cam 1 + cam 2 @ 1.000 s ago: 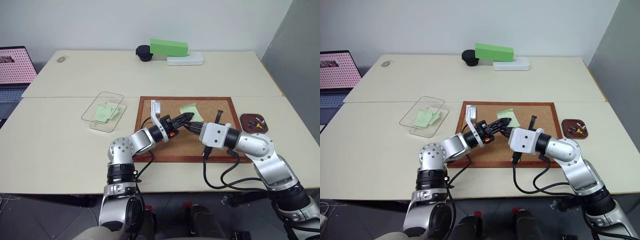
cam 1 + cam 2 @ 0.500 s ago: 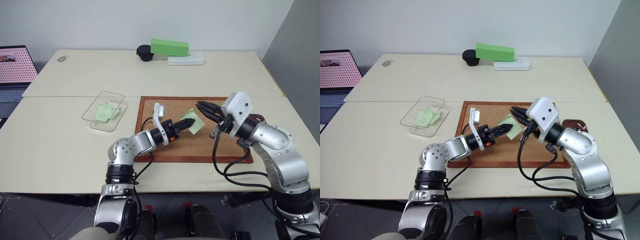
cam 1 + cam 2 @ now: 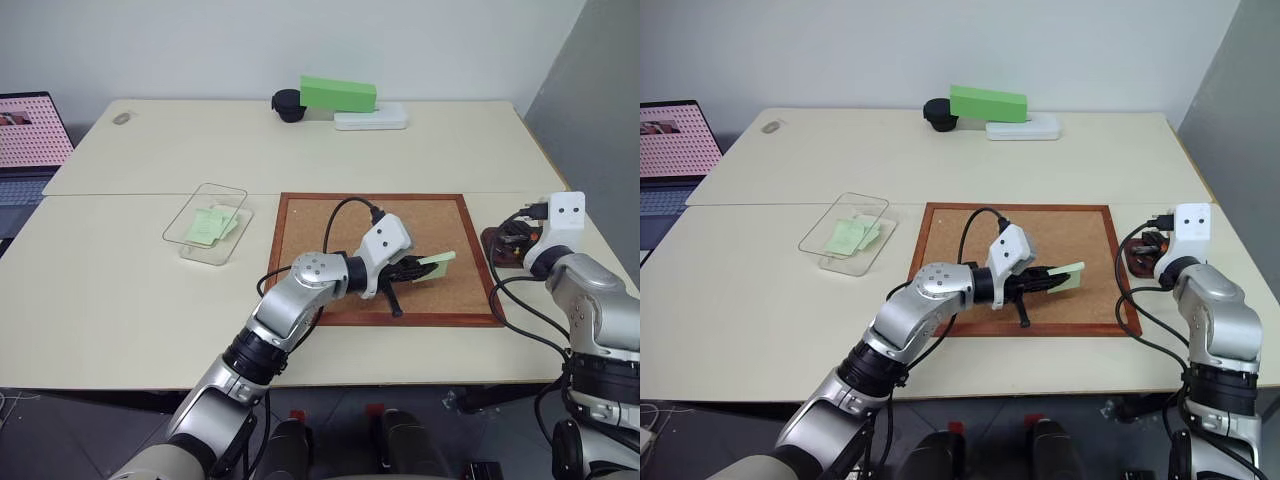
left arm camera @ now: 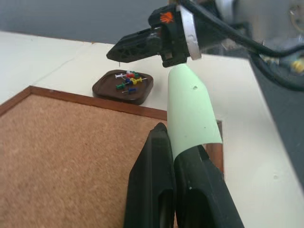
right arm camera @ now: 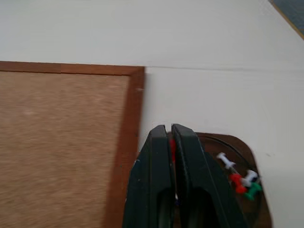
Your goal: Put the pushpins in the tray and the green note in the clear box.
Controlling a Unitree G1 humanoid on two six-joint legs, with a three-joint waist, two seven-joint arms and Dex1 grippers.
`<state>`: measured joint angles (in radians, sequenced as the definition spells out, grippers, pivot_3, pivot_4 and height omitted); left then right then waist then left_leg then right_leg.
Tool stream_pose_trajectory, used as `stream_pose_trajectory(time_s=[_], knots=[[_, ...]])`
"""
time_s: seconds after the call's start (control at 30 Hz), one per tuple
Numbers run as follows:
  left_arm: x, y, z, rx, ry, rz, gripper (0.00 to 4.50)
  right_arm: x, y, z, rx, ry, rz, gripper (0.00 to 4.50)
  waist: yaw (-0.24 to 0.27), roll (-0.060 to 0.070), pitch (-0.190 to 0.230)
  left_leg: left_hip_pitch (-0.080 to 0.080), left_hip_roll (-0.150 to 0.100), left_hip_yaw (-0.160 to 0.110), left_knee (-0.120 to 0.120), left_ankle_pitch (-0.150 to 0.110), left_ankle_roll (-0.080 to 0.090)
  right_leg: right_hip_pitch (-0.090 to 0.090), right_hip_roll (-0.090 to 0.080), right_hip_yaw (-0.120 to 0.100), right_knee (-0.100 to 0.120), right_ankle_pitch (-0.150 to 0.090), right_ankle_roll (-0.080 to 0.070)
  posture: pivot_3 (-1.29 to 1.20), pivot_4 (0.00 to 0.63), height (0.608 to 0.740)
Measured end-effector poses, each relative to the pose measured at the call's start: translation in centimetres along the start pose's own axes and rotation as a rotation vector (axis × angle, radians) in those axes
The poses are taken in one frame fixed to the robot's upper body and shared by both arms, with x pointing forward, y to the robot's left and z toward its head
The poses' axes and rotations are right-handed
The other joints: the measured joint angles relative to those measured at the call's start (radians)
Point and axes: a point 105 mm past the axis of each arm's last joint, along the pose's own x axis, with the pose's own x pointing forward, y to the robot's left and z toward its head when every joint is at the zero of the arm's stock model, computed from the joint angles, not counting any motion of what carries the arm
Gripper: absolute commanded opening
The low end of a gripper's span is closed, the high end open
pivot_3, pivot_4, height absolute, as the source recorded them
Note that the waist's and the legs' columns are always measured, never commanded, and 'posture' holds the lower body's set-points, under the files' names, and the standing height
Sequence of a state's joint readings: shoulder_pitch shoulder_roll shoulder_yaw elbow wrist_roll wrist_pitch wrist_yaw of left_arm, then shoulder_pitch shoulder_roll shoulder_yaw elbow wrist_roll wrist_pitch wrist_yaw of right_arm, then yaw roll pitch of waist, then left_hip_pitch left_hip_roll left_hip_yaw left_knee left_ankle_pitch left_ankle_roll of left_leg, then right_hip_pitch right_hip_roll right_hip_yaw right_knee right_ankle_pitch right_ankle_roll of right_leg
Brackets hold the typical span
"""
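The left gripper's (image 4: 178, 152) fingers are pressed together on one edge of the green note (image 4: 190, 114), which sticks out beyond the tips, lifted clear of the corkboard (image 3: 320, 235) and curling slightly. In the head views this gripper hangs over the corkboard's right half, pointing toward the robot's right, with the note (image 3: 436, 265) above the cork near the frame's right edge. The right gripper's (image 5: 172, 137) fingers are pressed together with a sliver of red, apparently a pushpin's head, caught between them; they hang just over the tray (image 5: 240, 147). The tray is a dark reddish-brown dish sitting on the surface (image 3: 130, 270) just beside the corkboard's right edge, and it holds a small heap of pushpins (image 5: 240, 180) in white, red and green; the left wrist view also picks out a yellow one among them. The clear box (image 3: 207, 222) rests on the surface to the left of the corkboard, well apart from both grippers, with pale green notes (image 3: 213, 224) lying inside it. At the far edge of the surface stand a bright green block (image 3: 338, 94), a flat white box (image 3: 371, 119) and a small black object (image 3: 288, 104). A laptop (image 3: 30, 135) sits at the far left.
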<state>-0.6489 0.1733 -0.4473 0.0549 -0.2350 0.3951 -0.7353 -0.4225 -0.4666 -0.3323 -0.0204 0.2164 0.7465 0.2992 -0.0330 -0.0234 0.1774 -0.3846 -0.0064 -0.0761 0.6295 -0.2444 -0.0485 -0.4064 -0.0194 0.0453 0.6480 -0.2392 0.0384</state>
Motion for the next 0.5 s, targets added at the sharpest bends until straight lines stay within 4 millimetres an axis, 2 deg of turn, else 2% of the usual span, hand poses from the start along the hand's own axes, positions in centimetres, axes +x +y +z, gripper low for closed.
stream_pose_trajectory(time_s=[0.17,0.3,0.5], knots=[[0.8,0.8,-1.2,0.100,0.057,0.024,0.05,1.9,-0.9,-1.3,0.068,0.049,-0.019,0.00,0.000,0.000,0.000,0.000,0.000,0.001,0.000,0.000,0.000,0.000,0.000,0.001,0.000,0.000,0.000,0.00,0.150,0.740],[1.2,0.6,-1.0,0.121,0.049,0.021,0.00,2.8,-1.6,-1.7,0.096,0.057,-0.036,0.94,0.001,0.000,0.000,-0.001,0.000,0.000,0.000,0.000,0.001,0.000,0.000,0.000,0.000,0.000,0.000,0.00,0.150,0.740],[1.1,0.7,-1.1,0.149,0.059,0.028,0.00,2.9,-2.8,-2.5,0.096,0.072,-0.054,2.27,0.000,0.000,0.000,-0.001,0.000,0.000,0.000,0.000,0.001,0.000,0.000,0.000,0.000,0.000,0.000,0.00,0.150,0.740]])
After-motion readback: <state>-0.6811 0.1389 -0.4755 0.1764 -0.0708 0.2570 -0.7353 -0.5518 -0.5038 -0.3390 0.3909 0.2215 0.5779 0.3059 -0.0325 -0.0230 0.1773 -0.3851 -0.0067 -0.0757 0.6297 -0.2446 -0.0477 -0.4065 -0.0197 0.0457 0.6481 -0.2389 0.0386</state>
